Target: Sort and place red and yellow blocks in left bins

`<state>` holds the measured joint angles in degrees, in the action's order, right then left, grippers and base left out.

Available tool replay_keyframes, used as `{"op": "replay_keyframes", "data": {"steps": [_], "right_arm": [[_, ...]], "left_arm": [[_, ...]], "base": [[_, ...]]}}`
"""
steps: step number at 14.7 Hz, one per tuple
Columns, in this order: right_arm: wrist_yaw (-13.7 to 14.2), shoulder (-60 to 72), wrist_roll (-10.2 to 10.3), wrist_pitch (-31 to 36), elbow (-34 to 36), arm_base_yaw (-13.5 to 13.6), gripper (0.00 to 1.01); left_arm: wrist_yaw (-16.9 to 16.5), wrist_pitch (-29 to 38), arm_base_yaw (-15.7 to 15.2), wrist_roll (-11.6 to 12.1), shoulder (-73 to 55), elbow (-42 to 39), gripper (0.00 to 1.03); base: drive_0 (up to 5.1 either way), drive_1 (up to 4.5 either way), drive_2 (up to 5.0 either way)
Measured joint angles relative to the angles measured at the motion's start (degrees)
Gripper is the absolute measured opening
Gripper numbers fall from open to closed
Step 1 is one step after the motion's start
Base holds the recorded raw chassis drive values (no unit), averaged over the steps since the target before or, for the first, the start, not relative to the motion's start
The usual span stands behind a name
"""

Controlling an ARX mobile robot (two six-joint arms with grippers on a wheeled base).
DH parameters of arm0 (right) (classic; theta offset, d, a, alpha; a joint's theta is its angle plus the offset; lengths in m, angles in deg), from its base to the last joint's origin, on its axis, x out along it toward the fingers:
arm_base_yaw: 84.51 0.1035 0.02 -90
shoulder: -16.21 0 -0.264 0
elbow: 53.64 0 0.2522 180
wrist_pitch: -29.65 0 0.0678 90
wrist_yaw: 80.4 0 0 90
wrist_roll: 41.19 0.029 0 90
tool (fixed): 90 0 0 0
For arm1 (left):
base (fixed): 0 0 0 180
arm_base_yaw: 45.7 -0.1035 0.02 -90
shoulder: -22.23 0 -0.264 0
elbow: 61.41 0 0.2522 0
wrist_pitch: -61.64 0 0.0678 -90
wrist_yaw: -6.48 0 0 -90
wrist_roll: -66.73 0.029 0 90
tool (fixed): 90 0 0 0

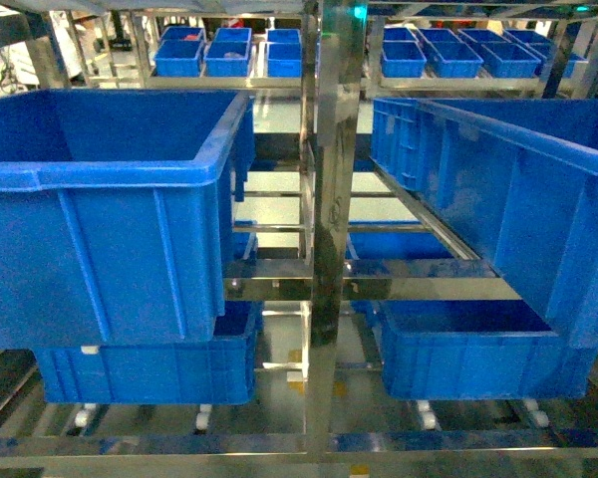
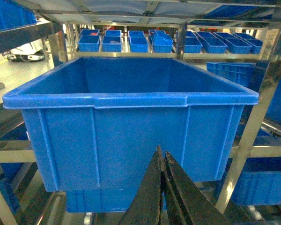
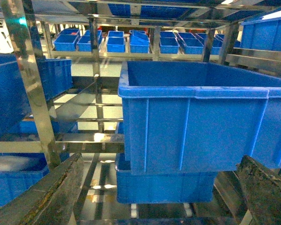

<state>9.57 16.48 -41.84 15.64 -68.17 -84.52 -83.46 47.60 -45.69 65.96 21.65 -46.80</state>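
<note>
Left wrist view: ribbed blue crate (image 2: 131, 136), left jaws pressed together (right jaws spread wide)

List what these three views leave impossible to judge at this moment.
- Red and yellow blocks: in no view.
- Floor of the large deep blue plastic left crate: hidden by its front wall in the left wrist view, cut off in the head view.
- Contents of the small blue trays on the far rack: too small.
- Neither gripper appears in the head view.
</note>
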Motion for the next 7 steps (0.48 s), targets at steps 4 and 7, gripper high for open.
{"op": "replay_keyframes", "data": {"steps": [4, 7], "right_arm": [[0.0, 0.0, 0.0, 0.0, 0.0, 0.0, 0.98], [0.0, 0.0, 0.0, 0.0, 0.0, 0.0, 0.98]], "left_arm": [[0.0, 0.0, 0.0, 0.0, 0.0, 0.0, 0.47], [0.0, 0.0, 0.0, 0.0, 0.0, 0.0, 0.8]], "base": [[0.0, 0.0, 0.0], [0.0, 0.0, 0.0]]}}
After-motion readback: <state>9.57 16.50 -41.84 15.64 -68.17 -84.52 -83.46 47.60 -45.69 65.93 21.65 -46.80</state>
